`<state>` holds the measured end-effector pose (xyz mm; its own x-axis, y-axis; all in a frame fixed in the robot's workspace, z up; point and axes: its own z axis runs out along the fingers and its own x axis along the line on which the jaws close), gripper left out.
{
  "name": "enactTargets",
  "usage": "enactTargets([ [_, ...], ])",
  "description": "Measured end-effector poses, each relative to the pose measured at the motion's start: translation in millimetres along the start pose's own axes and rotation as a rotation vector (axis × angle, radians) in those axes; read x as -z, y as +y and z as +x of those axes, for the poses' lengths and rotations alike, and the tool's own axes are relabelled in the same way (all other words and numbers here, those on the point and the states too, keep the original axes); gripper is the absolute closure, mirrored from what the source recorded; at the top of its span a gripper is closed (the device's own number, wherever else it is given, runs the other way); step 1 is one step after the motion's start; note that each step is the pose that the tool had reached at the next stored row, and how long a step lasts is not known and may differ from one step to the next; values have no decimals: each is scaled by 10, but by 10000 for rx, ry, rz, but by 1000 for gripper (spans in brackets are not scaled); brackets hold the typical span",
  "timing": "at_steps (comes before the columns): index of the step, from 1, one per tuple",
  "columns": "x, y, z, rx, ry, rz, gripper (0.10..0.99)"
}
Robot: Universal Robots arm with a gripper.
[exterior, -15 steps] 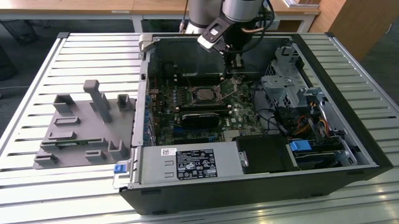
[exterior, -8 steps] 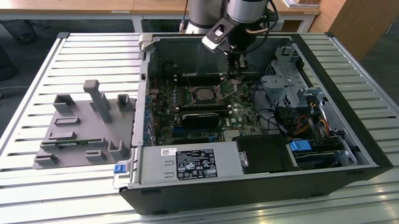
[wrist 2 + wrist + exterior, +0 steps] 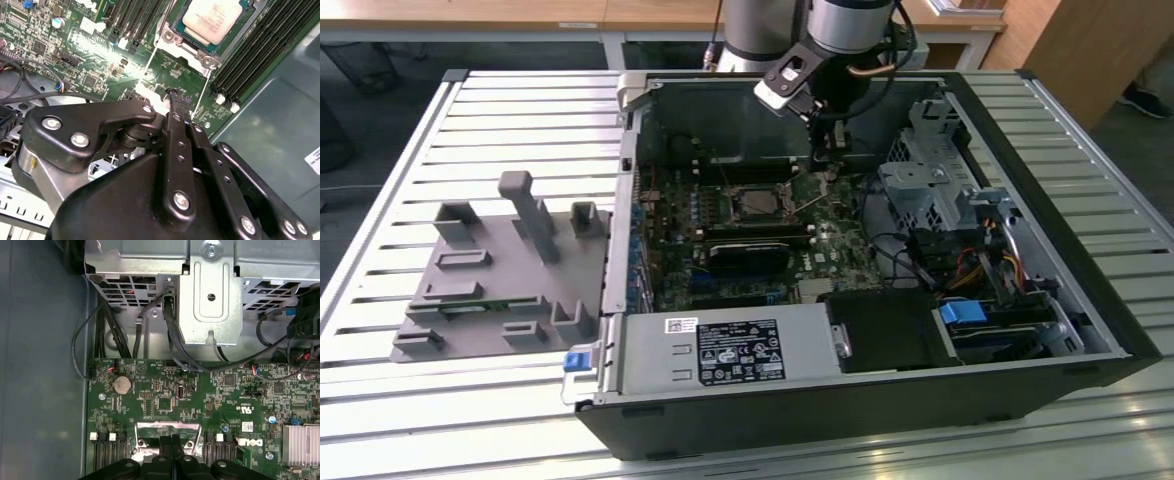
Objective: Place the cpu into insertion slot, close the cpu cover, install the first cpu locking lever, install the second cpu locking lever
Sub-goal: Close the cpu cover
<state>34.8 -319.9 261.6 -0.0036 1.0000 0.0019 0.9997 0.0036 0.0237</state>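
The cpu [image 3: 212,17], a flat square chip with a silvery-beige top, lies in the insertion slot [image 3: 754,203] on the green board. The cpu cover [image 3: 172,39], a silvery frame, lies around the chip's edge. Two thin wire levers [image 3: 150,62] run from the cover's corners, one on each side of my fingertips. My gripper [image 3: 176,96] is shut, black fingers pressed together with nothing visible between them. It hangs just beside the slot over the board, at the slot's side toward the exterior view's right [image 3: 826,165]. The first wrist view shows the joined fingers [image 3: 171,442] over the cover's edge.
Long black memory slots [image 3: 250,55] flank the socket. A black vented block [image 3: 750,255] lies just in front of it. A metal drive cage [image 3: 927,185], loose cables [image 3: 961,265] and the power supply [image 3: 727,350] crowd the case. A grey fixture tray [image 3: 500,270] sits outside.
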Motion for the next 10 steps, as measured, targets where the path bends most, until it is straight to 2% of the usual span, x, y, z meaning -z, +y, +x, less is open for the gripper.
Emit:
enactTargets([
  [10,-22,77,4,1,0,2,980],
])
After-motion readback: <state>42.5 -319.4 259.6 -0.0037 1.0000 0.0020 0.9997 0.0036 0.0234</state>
